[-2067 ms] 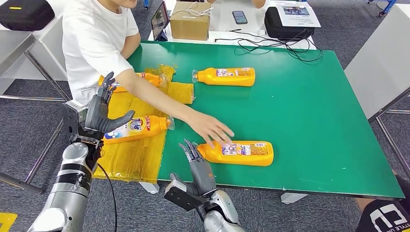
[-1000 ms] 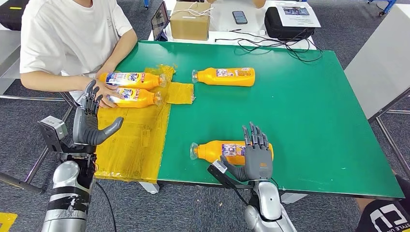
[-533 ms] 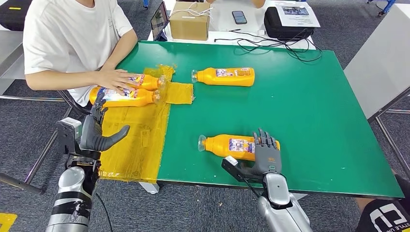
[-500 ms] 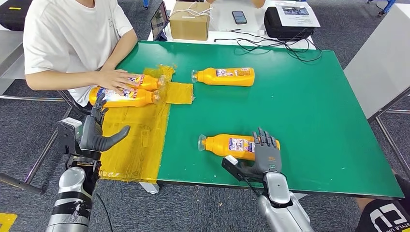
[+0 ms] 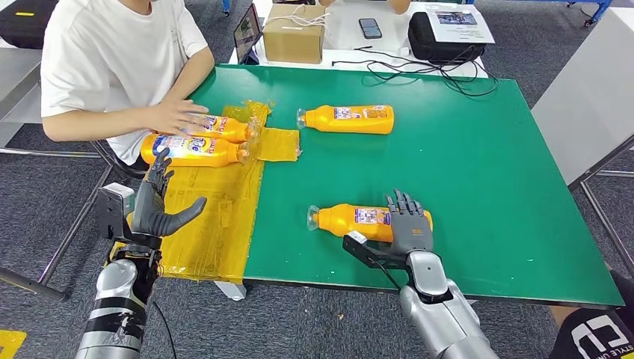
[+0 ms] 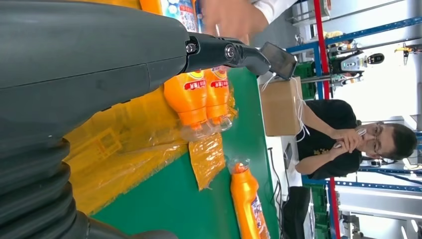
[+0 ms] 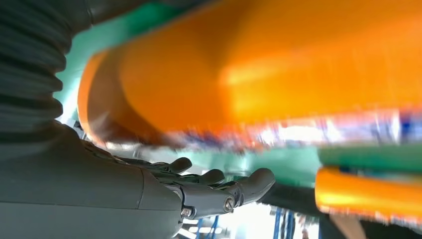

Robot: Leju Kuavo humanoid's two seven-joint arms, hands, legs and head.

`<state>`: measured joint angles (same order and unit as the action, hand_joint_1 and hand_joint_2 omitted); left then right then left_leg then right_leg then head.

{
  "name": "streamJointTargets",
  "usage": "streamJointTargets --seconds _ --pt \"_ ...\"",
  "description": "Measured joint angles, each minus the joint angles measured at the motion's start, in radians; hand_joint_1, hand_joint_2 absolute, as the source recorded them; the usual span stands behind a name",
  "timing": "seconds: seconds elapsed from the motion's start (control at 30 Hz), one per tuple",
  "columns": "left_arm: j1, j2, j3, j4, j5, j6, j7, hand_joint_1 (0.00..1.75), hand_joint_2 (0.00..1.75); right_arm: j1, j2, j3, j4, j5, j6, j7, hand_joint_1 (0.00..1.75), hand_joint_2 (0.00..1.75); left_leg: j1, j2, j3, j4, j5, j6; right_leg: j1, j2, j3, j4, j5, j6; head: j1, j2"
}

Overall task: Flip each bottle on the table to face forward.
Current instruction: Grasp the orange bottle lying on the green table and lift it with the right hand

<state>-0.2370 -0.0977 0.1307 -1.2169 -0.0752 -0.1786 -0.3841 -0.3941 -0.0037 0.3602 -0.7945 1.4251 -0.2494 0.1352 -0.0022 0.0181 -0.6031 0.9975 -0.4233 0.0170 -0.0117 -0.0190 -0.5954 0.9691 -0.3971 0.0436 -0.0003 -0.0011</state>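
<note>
Resting on the near bottle [image 5: 357, 222], the right robot hand [image 5: 409, 223] looks spread flat, so the round bottle could roll away across the surface [image 5: 478, 164].

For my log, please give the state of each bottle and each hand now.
Near bottle: on its side, right hand on it.
Far bottle: on its side, untouched.
Two bottles on the yellow sheet: on their sides, person's hand on one.
Left hand: open, holds nothing.
</note>
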Motion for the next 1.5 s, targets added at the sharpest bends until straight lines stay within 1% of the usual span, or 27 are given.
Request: streamJointTargets --seconds 0.17,0.3,0.53,0.6,0.7,0.8,0.87,0.93,1.03,1.1,1.17,1.2,1.23,1.3,1.33,1.37,1.43,1.5 --pt "-0.002 0.000 -0.001 0.000 0.012 -0.002 0.013 0.00 1.75 -0.048 -0.019 0.023 0.068 -0.045 0.061 -0.009 1.75 1.75 0.000 0.000 0.003 0.000 0.000 0.000 0.000 0.000 0.003 0.000 0.000 0.000 0.000 0.000" --pt "-0.016 0.000 -0.011 0.001 0.012 0.000 0.029 0.00 1.75 -0.092 -0.048 0.038 0.122 -0.093 0.126 -0.019 1.75 1.75 0.000 0.000 0.007 0.000 0.000 0.000 0.000 0.000 0.005 -0.001 0.000 0.000 0.000 0.000" --pt "-0.033 0.000 -0.020 0.015 0.018 0.013 0.034 0.00 1.75 -0.132 -0.092 0.050 0.181 -0.147 0.148 -0.043 1.75 1.75 0.000 -0.004 0.015 0.000 -0.002 0.002 0.000 -0.002 0.006 -0.003 -0.003 0.002 0.000 0.000" --pt "-0.037 0.001 -0.022 0.023 0.025 0.014 0.033 0.00 1.75 -0.142 -0.101 0.052 0.193 -0.184 0.157 -0.078 1.75 1.75 0.000 -0.004 0.017 0.000 -0.002 0.002 0.000 -0.002 0.007 -0.004 -0.003 0.002 0.000 0.000" --pt "-0.047 0.003 -0.027 0.036 0.032 0.010 0.031 0.00 1.75 -0.156 -0.115 0.053 0.210 -0.255 0.174 -0.163 1.75 1.75 0.000 -0.004 0.019 0.000 -0.002 0.002 0.000 -0.002 0.010 -0.005 -0.002 0.002 0.000 0.000" --pt "-0.058 0.008 -0.037 0.052 0.042 0.000 0.025 0.00 1.75 -0.158 -0.123 0.038 0.219 -0.352 0.172 -0.276 1.75 1.75 0.000 -0.003 0.020 0.000 -0.002 0.002 0.000 -0.001 0.012 -0.006 -0.002 0.003 0.000 0.000" --pt "-0.062 0.012 -0.048 0.060 0.047 -0.002 0.020 0.00 1.75 -0.150 -0.125 0.023 0.218 -0.420 0.143 -0.344 1.75 1.75 0.000 -0.003 0.020 0.000 -0.002 0.002 0.000 -0.001 0.018 -0.006 -0.001 0.002 0.000 0.000" --pt "-0.062 0.014 -0.059 0.064 0.050 -0.002 0.020 0.00 1.75 -0.135 -0.118 0.011 0.213 -0.466 0.103 -0.381 1.75 1.75 0.000 0.000 0.020 0.000 -0.002 0.002 0.000 0.000 0.022 -0.006 0.001 0.002 0.000 0.000" --pt "-0.051 0.013 -0.084 0.076 0.059 -0.010 0.033 0.00 1.75 -0.092 -0.091 -0.016 0.169 -0.572 0.030 -0.462 1.75 1.75 0.001 0.002 0.020 0.000 -0.002 0.002 0.000 0.001 0.021 -0.006 0.002 0.001 0.000 0.000" --pt "-0.022 -0.002 -0.106 0.084 0.057 0.004 0.012 0.00 1.75 -0.035 -0.060 -0.041 0.096 -0.659 -0.045 -0.530 1.74 1.75 0.001 0.002 0.018 0.000 -0.002 0.002 0.001 0.001 0.020 -0.006 0.001 0.001 0.000 0.000" --pt "0.022 -0.039 -0.126 0.084 0.099 0.010 -0.007 0.00 1.75 0.037 -0.025 -0.060 -0.007 -0.729 -0.113 -0.573 1.63 1.75 0.001 0.001 0.014 0.000 -0.002 0.002 0.001 0.000 0.016 -0.006 0.001 0.002 0.000 0.000" --pt "0.047 -0.064 -0.137 0.082 0.144 0.001 -0.004 0.00 1.75 0.072 -0.009 -0.066 -0.061 -0.754 -0.141 -0.586 1.57 1.75 0.001 0.000 0.012 0.000 -0.002 0.002 0.001 0.000 0.014 -0.006 0.000 0.002 -0.001 0.000" --pt "0.072 -0.091 -0.149 0.080 0.194 -0.011 0.004 0.00 1.75 0.102 0.006 -0.071 -0.114 -0.769 -0.166 -0.593 1.57 1.75 0.001 -0.001 0.009 0.000 -0.002 0.002 0.001 0.000 0.012 -0.006 0.000 0.002 0.000 0.000" --pt "0.123 -0.140 -0.188 0.077 0.266 -0.012 0.011 0.00 1.75 0.147 0.031 -0.076 -0.206 -0.775 -0.217 -0.598 1.67 1.75 0.001 -0.002 0.004 0.000 -0.002 0.002 0.000 -0.001 0.008 -0.005 0.000 0.002 0.000 0.000" --pt "0.145 -0.158 -0.213 0.075 0.275 0.003 0.011 0.00 1.75 0.163 0.039 -0.077 -0.242 -0.764 -0.244 -0.597 1.73 1.75 0.000 -0.002 0.002 0.000 -0.002 0.002 0.000 -0.001 0.006 -0.006 0.000 0.002 0.000 0.000" --pt "0.163 -0.169 -0.242 0.074 0.266 0.026 0.012 0.00 1.75 0.176 0.044 -0.077 -0.270 -0.744 -0.274 -0.592 1.75 1.75 0.000 -0.002 0.001 0.000 -0.002 0.002 0.000 -0.001 0.004 -0.006 0.000 0.002 0.000 0.000" --pt "0.184 -0.177 -0.305 0.073 0.203 0.078 0.012 0.00 1.75 0.192 0.050 -0.077 -0.306 -0.702 -0.326 -0.582 1.75 1.75 -0.001 -0.003 -0.001 0.000 -0.002 0.002 -0.001 -0.002 0.003 -0.006 0.000 0.002 0.000 0.000" --pt "0.195 -0.176 -0.365 0.077 0.132 0.107 -0.001 0.00 1.75 0.201 0.057 -0.078 -0.327 -0.691 -0.348 -0.578 1.75 1.75 -0.002 -0.004 -0.002 0.000 -0.003 0.003 -0.002 -0.002 0.003 -0.006 0.000 0.002 0.000 0.000"
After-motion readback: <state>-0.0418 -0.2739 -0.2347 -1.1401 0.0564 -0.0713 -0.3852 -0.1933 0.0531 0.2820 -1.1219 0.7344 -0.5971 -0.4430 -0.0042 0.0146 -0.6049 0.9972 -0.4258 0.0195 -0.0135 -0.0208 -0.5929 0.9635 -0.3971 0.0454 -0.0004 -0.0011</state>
